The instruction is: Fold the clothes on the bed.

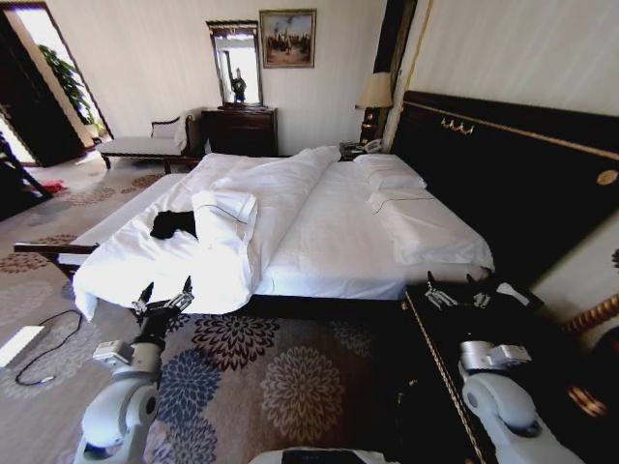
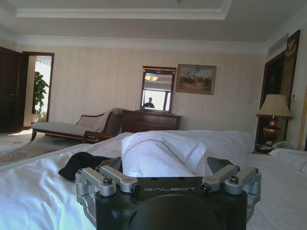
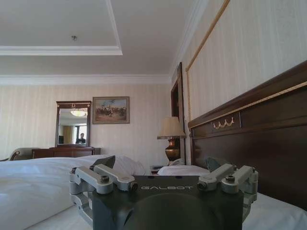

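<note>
The clothes are a single crumpled black T-shirt (image 1: 173,224) lying on the white bed (image 1: 329,242), near the left side of its foot end. In the left wrist view the T-shirt (image 2: 79,164) lies just beyond the fingers. My left gripper (image 1: 166,292) hovers open at the near long side of the bed, short of the shirt, with nothing in it; the left wrist view shows this gripper (image 2: 165,165) empty too. Off the bed's right corner my right gripper (image 1: 451,288) is held open over a dark surface. That right gripper (image 3: 160,164) faces along the headboard.
A white pillow (image 1: 224,217) sits right beside the shirt. White pillows (image 1: 392,177) lie against the dark headboard (image 1: 513,164). A dark side table (image 1: 455,387) stands at the right, and a cable (image 1: 44,353) lies on the patterned carpet at the left. A chaise (image 1: 145,145) and a dresser (image 1: 239,130) stand by the far wall.
</note>
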Robot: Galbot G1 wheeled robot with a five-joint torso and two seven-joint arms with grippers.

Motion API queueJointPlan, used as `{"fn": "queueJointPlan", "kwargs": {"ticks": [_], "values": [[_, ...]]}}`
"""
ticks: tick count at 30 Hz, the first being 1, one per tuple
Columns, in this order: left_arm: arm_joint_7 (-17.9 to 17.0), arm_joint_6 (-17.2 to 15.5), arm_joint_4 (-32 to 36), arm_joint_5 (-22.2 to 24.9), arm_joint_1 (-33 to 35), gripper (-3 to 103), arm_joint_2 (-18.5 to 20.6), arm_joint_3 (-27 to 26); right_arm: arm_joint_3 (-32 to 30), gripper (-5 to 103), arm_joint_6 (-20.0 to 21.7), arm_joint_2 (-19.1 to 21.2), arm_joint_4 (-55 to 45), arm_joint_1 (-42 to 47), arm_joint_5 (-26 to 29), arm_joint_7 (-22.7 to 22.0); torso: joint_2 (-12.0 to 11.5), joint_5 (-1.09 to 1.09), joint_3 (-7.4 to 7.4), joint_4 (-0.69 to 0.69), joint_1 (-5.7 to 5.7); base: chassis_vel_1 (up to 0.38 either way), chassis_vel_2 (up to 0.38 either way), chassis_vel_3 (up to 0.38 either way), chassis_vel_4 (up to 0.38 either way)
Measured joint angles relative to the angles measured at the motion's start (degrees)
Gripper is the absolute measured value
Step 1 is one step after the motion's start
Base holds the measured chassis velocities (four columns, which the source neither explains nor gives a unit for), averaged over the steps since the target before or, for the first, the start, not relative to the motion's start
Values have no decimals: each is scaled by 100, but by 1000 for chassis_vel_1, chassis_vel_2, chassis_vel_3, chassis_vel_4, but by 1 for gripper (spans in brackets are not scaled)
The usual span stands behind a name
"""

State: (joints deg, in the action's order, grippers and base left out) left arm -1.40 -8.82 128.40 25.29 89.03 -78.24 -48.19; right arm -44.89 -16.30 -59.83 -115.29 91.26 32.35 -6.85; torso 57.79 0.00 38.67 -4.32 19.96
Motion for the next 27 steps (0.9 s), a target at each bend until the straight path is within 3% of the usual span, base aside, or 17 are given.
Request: {"fn": "queueJointPlan", "kwargs": {"ticks": [27], "values": [[29, 56, 71, -42, 99, 100, 72, -28, 37, 100, -61, -117, -29, 1, -3, -82, 0, 0, 1, 1, 2, -216, 219, 210, -217]]}}
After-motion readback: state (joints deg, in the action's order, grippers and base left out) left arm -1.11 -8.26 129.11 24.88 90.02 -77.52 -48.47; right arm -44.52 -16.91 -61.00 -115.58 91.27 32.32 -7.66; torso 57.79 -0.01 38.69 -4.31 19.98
